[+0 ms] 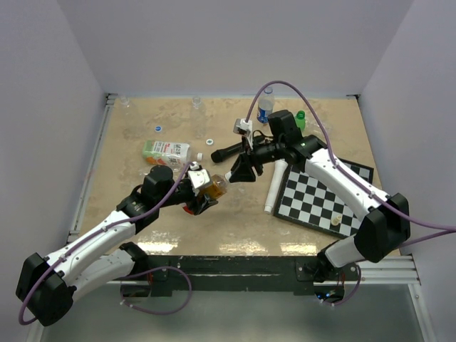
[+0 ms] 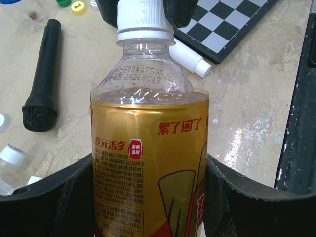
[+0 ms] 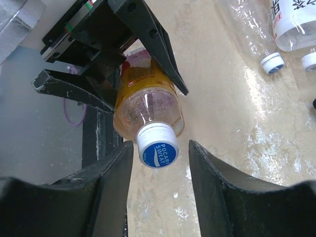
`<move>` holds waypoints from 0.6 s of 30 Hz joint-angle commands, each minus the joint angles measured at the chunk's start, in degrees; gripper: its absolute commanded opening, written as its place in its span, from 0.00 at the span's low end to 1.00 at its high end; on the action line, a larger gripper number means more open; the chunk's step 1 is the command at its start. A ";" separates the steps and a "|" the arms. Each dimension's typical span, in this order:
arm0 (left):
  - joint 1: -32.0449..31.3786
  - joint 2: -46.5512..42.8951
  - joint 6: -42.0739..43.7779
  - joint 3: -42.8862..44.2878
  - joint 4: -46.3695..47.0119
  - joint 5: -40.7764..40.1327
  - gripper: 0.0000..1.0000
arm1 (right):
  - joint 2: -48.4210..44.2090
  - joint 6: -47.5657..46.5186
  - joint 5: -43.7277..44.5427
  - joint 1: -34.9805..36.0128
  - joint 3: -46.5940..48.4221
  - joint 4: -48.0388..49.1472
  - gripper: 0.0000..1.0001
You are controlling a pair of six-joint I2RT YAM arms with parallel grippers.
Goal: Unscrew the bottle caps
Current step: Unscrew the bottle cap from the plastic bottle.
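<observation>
My left gripper (image 1: 199,189) is shut on the body of a clear bottle (image 1: 214,187) with a red-yellow label (image 2: 148,148), held off the table with its neck pointing at the right arm. Its white cap (image 2: 140,17), blue on top (image 3: 157,146), is still on the neck. My right gripper (image 1: 239,171) is open, with one finger on each side of that cap (image 3: 160,148). The left finger is almost against the cap; the right finger stands clearly off it.
A black microphone (image 1: 229,150), a white tube (image 1: 274,187) and a chessboard (image 1: 324,196) lie under and beside the right arm. More bottles lie at the back (image 1: 165,150) (image 1: 265,107) (image 1: 301,120). Loose caps (image 1: 158,129) (image 1: 210,141) dot the table.
</observation>
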 commanded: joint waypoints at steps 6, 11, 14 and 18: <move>0.12 -0.22 -0.57 0.77 1.27 -0.07 0.00 | 0.26 -5.04 -1.40 0.60 4.15 -3.56 0.16; 0.13 -0.22 -0.48 0.78 1.27 0.02 0.00 | 0.69 -13.46 -2.97 0.51 6.34 -8.12 0.00; 0.13 -0.22 -0.57 0.77 1.36 0.28 0.00 | 3.06 -35.54 -6.39 0.60 11.60 -22.57 0.00; 0.13 -0.22 -0.65 0.77 1.36 0.72 0.00 | 7.46 -61.28 -3.17 1.56 17.69 -38.63 0.00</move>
